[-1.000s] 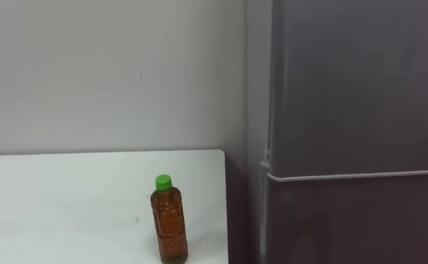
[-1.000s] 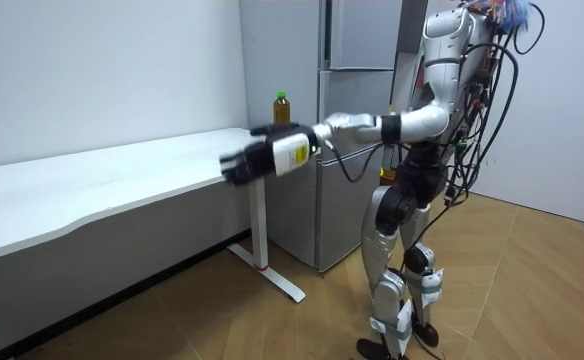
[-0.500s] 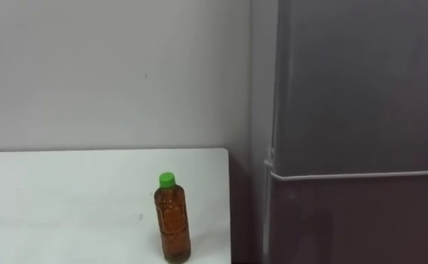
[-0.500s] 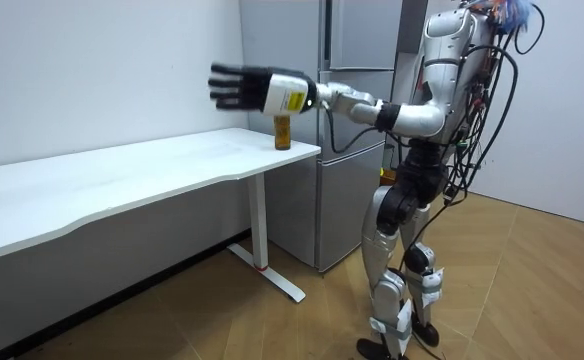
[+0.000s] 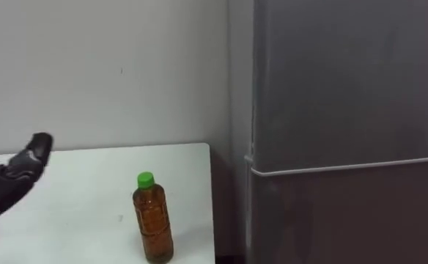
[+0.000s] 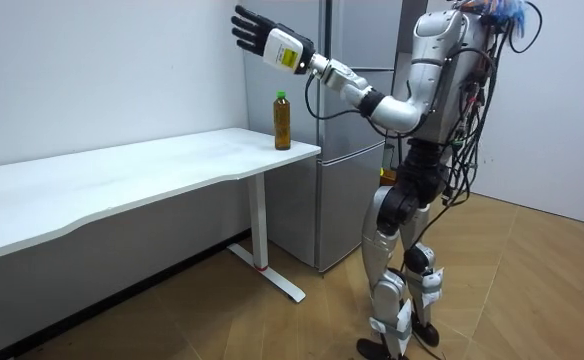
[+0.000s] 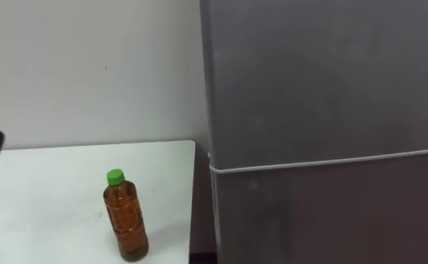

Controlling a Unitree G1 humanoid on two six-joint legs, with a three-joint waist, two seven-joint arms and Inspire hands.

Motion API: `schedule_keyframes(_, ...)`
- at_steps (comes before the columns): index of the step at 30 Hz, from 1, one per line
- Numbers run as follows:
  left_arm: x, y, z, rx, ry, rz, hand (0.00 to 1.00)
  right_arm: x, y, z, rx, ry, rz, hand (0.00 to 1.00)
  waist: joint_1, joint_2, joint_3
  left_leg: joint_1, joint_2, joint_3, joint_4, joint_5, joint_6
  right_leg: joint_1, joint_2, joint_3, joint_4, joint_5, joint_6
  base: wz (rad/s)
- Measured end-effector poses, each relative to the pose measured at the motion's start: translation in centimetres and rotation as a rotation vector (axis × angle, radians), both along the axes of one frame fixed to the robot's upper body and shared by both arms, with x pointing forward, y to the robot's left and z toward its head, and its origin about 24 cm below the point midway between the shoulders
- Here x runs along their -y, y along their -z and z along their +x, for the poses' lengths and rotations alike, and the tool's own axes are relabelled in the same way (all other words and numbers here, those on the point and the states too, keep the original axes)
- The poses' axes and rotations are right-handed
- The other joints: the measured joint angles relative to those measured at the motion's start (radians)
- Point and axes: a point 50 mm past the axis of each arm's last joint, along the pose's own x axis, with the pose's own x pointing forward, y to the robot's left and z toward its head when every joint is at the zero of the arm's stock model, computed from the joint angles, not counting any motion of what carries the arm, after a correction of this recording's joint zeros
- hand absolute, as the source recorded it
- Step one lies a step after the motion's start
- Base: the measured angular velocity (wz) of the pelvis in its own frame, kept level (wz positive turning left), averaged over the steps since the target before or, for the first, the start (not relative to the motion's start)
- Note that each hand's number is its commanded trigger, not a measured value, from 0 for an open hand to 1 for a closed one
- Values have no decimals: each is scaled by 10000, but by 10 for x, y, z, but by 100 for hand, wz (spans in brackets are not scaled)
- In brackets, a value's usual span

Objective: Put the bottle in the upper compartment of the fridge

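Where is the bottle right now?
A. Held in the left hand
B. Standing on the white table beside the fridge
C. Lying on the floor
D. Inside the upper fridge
B: the bottle stands upright on the white table near the edge beside the fridge, whose doors are shut; the left hand is raised above it, open and apart from it.

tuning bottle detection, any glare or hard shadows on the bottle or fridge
Left eye view: bottle evenly lit, no glare, barely a shadow on the table; fridge door dull, no bright spots. Room view: soft shade beneath the table, light even across the wall.
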Motion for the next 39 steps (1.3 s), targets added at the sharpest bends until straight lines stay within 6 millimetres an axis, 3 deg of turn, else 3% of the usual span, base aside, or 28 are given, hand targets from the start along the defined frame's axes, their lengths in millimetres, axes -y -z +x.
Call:
schedule_keyframes(5, 25, -8, 10, 478, 1918, 702, 0, -2, 0, 4, 134, -96, 193, 0, -269, -9, 11, -61, 10, -19, -25, 0, 1, -36, -5, 3, -20, 0, 1, 0)
schedule_keyframes(12, 62, -9, 19, 450, 4568, 1349, 0, -4, 1, 9, -40, -281, 290, 0, -451, 119, -61, -81, 15, 96, 4, 4, 2, -175, -7, 92, -2, 8, -9, -4)
schedule_keyframes(16, 80, -10, 20, 646, 5661, 1461, 0, -8, 1, 16, -97, -689, 295, 0, -672, 93, -27, -66, 26, 192, -17, 3, 2, -175, 4, 309, -3, 8, -9, -7)
schedule_keyframes(22, 99, -7, 18, 612, 6789, 1828, 0, -9, 2, 20, -183, -723, 233, 0, -864, 80, 18, -42, 58, 275, -21, 3, 2, -177, 4, 327, 6, 11, -13, -3)
schedule_keyframes(36, 122, -7, 18, 521, 7885, 2313, 0, -12, 2, 23, -252, -920, 120, 0, -938, -11, 6, -67, 65, 272, -2, 5, 3, -206, 5, 311, -7, 15, -20, 0)
schedule_keyframes(37, 124, -7, 17, 514, 8007, 2358, 30, -12, 2, 23, -248, -943, 133, 0, -936, -40, 13, -63, 65, 270, -2, 5, 3, -190, 5, 310, -8, 15, -20, 0)
schedule_keyframes(38, 124, -7, 17, 505, 8016, 2362, 80, -12, 3, 23, -249, -950, 138, 0, -935, -50, 12, -63, 65, 271, -2, 5, 3, -188, 5, 310, -7, 15, -20, 0)
schedule_keyframes(39, 125, -7, 17, 500, 8044, 2375, 100, -13, 3, 23, -254, -953, 145, 0, -936, -61, 9, -63, 64, 269, -2, 5, 3, -187, 5, 311, -7, 15, -20, 0)
